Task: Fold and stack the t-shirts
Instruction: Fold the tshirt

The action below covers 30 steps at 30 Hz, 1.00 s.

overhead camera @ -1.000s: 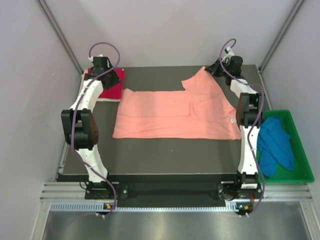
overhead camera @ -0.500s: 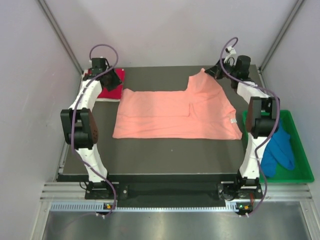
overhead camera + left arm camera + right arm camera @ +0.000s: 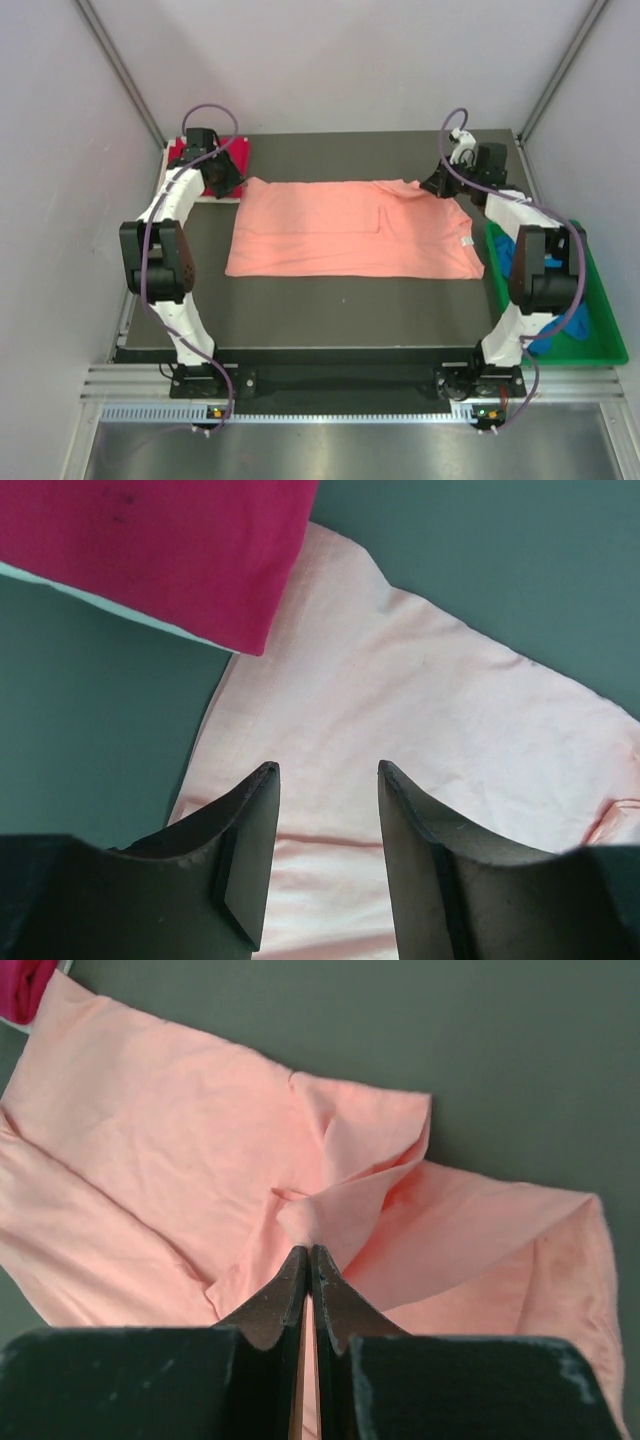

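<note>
Right of the salmon-pink t-shirt point(image 3: 340, 230), the blue t-shirt point(image 3: 572, 325) in the green tray point(image 3: 605, 330) is largely hidden by the right arm point(image 3: 545, 270) — only scraps are seen. Left of it, the crimson-red t-shirt point(image 3: 241, 152) is partly covered by the left gripper point(image 3: 222, 178) — and is cut off at the left wrist view's top edge.

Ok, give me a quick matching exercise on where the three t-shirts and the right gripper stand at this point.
Things:
1. salmon-pink t-shirt
2. crimson-red t-shirt
3. blue t-shirt
4. right gripper

Places or states:
A. lying in the green tray
B. at the far-left corner of the table
C. shut on a pinch of salmon-pink fabric
D. spread across the middle of the table

Pairs: 1-D, 2-B, 3-A, 4-C
</note>
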Available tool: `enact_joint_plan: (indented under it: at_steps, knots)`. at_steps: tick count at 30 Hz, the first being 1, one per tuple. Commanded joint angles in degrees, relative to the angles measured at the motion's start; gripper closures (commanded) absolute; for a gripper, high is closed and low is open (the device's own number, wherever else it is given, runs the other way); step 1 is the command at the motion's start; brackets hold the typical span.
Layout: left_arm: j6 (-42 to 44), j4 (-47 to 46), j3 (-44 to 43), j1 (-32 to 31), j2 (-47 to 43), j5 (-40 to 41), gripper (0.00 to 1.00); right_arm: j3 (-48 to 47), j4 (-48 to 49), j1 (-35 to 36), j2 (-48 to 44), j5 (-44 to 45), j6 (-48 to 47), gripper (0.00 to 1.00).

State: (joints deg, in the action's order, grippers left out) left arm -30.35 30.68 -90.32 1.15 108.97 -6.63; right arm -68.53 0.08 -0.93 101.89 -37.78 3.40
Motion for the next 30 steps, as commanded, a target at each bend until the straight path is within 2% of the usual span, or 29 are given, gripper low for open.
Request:
enact_joint_plan:
  at_steps: [1, 6, 10, 13, 21, 25, 30]
  knots:
    - [-0.68, 0.44, 1.38, 0.08, -4.29, -1.09, 0.51, 2.68, 0.63, -0.21, -6.42, 1.92, -2.87, 1.0]
    - [-0.76, 2.02, 4.26, 0.0, -4.99, -0.75, 0.51, 11.65, 0.98, -0.21, -12.23, 5.16, -1.03, 1.0]
    - [-0.94, 1.14, 6.91, 0.0, -6.84, -0.22, 0.5, 17.45, -4.72, -0.39, -15.04, 9.74, 2.13, 1.0]
    - [-1.38, 0.79, 8.06, 0.08, -8.15, 0.04, 0.51, 20.27, -6.48, -0.65, -17.76, 11.58, 5.03, 1.0]
    - [-1.56, 0.26, 7.54, 0.08, -8.42, 2.85, 0.5, 24.49, -9.31, -1.0, -23.82, 22.22, 5.83, 1.0]
    - [-2.87, 0.18, 5.69, 0.26, -7.02, 4.43, 0.5, 27.83, -6.94, -1.0, -28.31, 22.93, 7.5, 1.0]
    - [-5.51, -4.29, 5.95, 0.35, -5.96, 3.82, 0.45, 30.56, -6.75, -1.0, -32.45, 24.59, 9.34, 1.0]
